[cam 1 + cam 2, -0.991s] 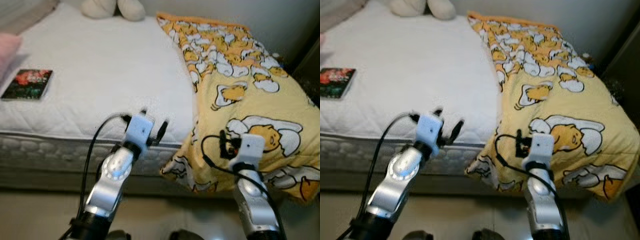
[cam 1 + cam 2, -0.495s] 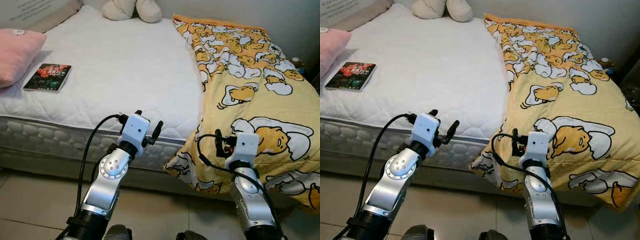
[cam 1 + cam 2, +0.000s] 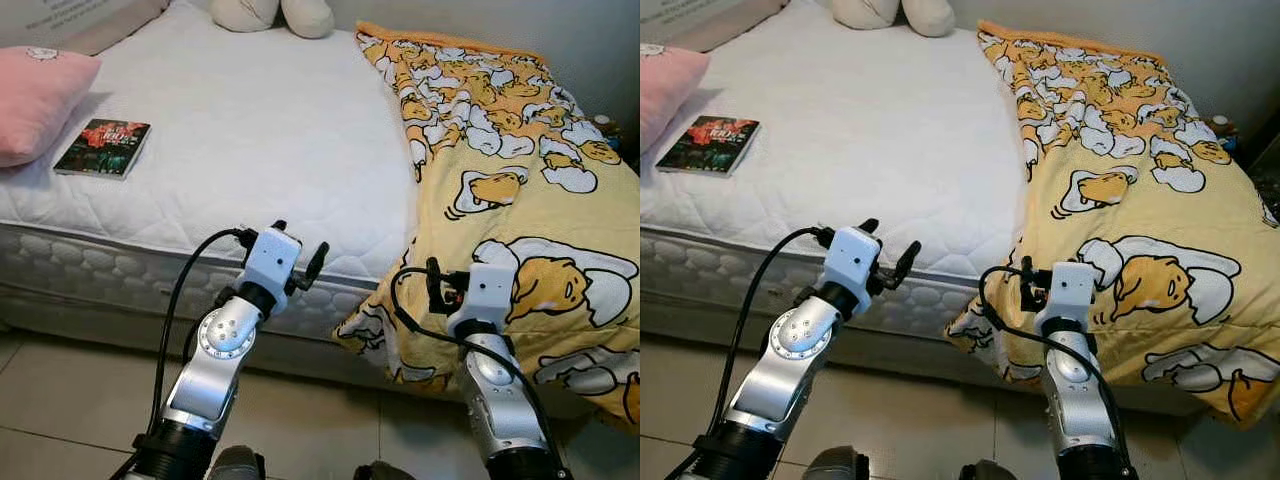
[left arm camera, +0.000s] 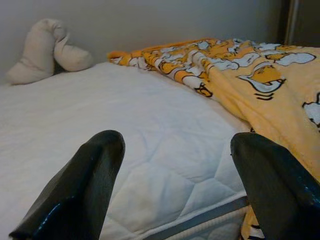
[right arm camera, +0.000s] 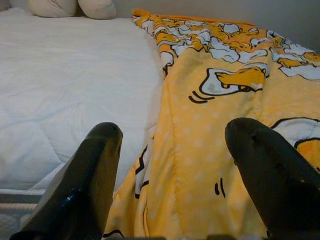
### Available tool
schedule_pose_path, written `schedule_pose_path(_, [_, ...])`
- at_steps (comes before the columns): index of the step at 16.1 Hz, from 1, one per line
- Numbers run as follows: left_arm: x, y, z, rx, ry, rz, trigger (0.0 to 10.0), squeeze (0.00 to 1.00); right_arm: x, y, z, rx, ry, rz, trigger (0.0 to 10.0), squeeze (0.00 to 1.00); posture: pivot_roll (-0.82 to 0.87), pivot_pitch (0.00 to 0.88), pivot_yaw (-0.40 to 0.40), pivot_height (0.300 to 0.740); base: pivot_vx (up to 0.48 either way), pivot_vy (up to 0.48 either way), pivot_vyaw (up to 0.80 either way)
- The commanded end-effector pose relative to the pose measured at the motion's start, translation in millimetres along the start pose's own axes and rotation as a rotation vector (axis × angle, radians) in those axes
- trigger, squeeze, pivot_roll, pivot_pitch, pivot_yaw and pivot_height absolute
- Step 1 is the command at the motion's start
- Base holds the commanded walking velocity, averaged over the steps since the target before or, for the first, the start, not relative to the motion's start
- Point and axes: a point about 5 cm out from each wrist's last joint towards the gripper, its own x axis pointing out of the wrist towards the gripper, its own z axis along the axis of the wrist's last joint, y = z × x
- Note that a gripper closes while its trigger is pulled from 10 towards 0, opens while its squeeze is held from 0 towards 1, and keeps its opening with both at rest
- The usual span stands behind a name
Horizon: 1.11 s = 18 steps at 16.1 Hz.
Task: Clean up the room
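— Where's open room?
— Bare mattress (image 3: 250,130) spans left and centre; its near edge drops to tiled floor (image 3: 70,400).
— What's lying there?
— Blanket (image 3: 510,170) covers the right side, spilling over the edge. Book (image 3: 103,148) beside pillow (image 3: 35,100), far left.
— Grippers?
— Left gripper (image 4: 175,165) and right gripper (image 5: 170,165) hover at the near edge, fingers spread wide, empty.

No legible text, even on the book (image 3: 103,147) cover.
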Motion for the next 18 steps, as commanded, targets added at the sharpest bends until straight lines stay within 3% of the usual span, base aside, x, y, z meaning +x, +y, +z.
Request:
schedule_pose_path(1, [1.3, -4.7, 6, 0.004, -0.030, -0.026, 10.0, 0.00, 1.2, -2.2, 0, 0.000, -0.003, -0.012, 10.0, 0.00, 0.12, 0.000, -0.074, 0.699, 0.480, 0.000, 0.00])
schedule_pose_path(10, [-0.2, -6.4, 8, -0.022, -0.044, -0.030, 10.0, 0.00, 6.7, -0.5, -3, 0.010, 0.020, 0.001, 10.0, 0.00, 0.13, 0.005, -0.073, 0.699, 0.467, 0.033, 0.00])
schedule_pose_path(13, [-1.8, -4.5, 7, -0.026, -0.035, -0.008, 10.0, 0.00, 12.8, 3.9, 1, 0.044, 0.020, 0.015, 10.0, 0.00, 0.13, 0.008, -0.072, 0.699, 0.000, 0.436, 0.00])
schedule_pose_path(15, [-2.3, -3.1, 7, -0.021, -0.031, -0.004, 10.0, 0.00, 14.5, 7.9, 1, 0.071, 0.037, 0.029, 10.0, 0.00, 0.14, 0.013, -0.073, 0.699, 0.000, 0.000, 0.00])
schedule_pose_path(18, [-3.7, -0.9, 6, -0.017, -0.020, 0.007, 10.0, 0.00, 15.9, 13.2, -14, 0.174, 0.146, 0.021, 10.0, 0.00, 0.15, 0.023, -0.068, 0.699, 0.000, 0.000, 0.00])
